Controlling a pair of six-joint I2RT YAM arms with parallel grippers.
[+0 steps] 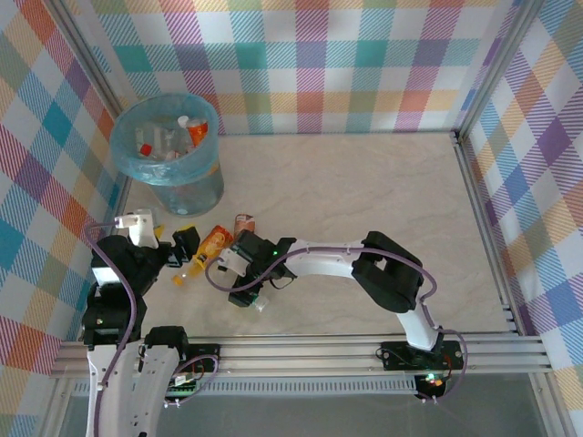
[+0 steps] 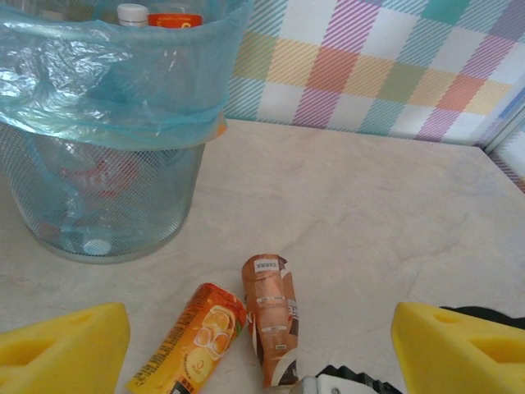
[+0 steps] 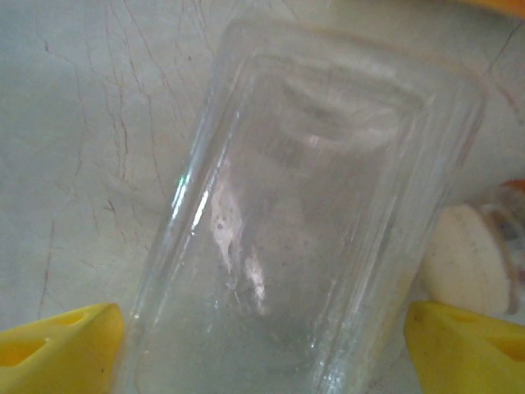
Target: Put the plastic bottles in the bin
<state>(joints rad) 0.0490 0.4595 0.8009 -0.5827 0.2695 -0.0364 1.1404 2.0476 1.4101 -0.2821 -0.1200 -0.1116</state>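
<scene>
Right claw [image 3: 262,349] spread, fingers flanking clear bottle [image 3: 312,222] lying on desk [image 3: 74,123]; contact unclear. Left claw [image 2: 262,349] spread, empty, facing bin [image 2: 107,123] at its 11 o'clock. Orange-label bottle [image 2: 197,336] and brown-label bottle [image 2: 271,316] lie just ahead. Top view: bin at desk's 10 o'clock, binned bottles [image 1: 173,137] inside. Clear bottle likely light, thin-walled, slick, crushable. Best hold: mid-body across flat sides, gentle squeeze.

The left arm [image 1: 114,282] and the right arm [image 1: 328,259] have smooth white tubes and chunky black joints. Thin purple cables [image 1: 209,275] loop along them. A tiny green light [image 1: 273,244] glows, and maybe a red light [image 1: 433,384] too. The left claw [image 2: 262,349] has fat yellow fingertips [image 2: 66,349].
</scene>
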